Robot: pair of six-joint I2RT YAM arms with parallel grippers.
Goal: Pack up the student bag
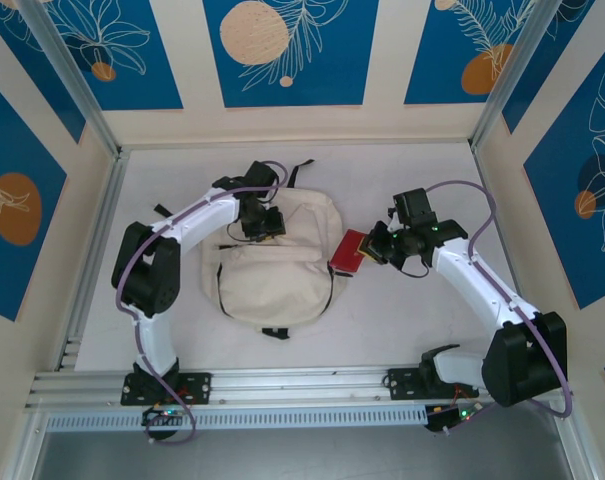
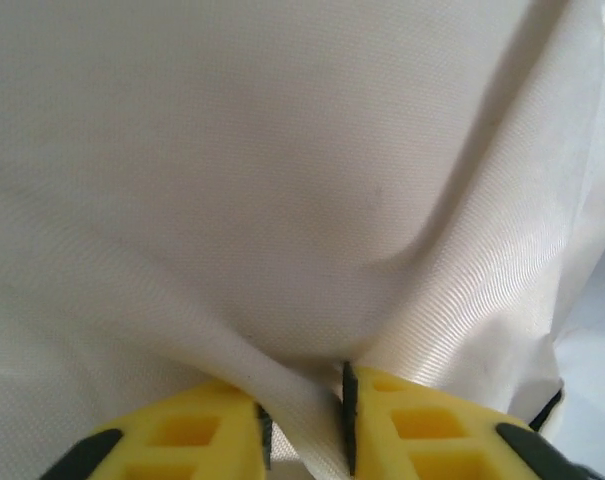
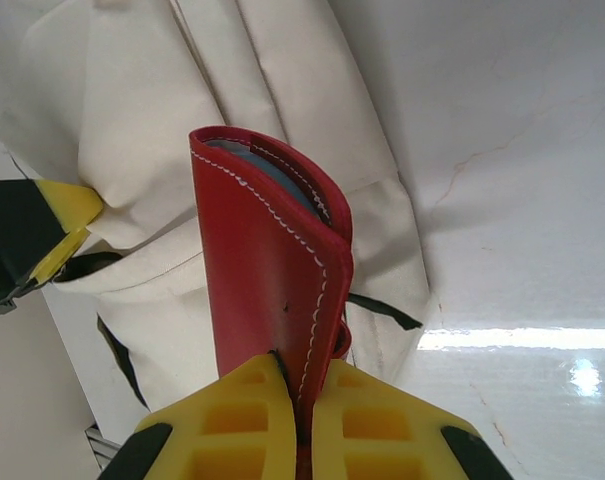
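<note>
Currently | student bag (image 1: 282,265) flat mid-surface (image 1: 402,320), opening unclear | red stitched case (image 3: 267,270) clamped in right end effector (image 3: 300,395), at bag's right edge | left end effector (image 2: 304,425) pinched on a cloth fold | risk: shallow pinch slips, case butts against closed fabric

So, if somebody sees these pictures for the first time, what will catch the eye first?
The big cream bag lying in the middle of the table, with the left gripper pinching a fold of its cloth at its far end. Next, the bright red case clamped in the right gripper, held at the bag's right edge.
</note>
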